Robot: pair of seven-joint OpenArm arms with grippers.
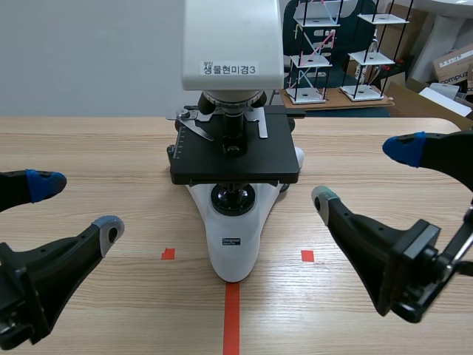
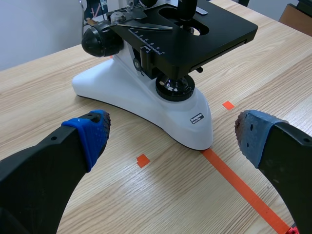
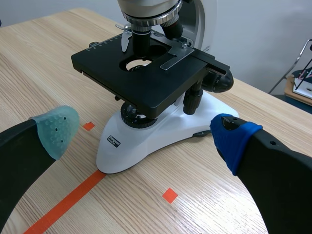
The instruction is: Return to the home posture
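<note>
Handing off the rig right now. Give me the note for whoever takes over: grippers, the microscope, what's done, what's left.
Left gripper: open, empty, low over the table, beside the microscope and apart from it.
Right gripper: open, empty, on the microscope's other side, also apart from it.
Microscope: upright mid-table, the front of its base at the end of the tape line.
Done: neither gripper holds or touches anything.
Left: confirm home posture; the pictures alone cannot show whether it is reached.

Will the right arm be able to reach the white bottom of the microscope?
Probably yes: the right tool is open, and nothing stands on the wooden table between it and the white plastic microscope base.
</note>
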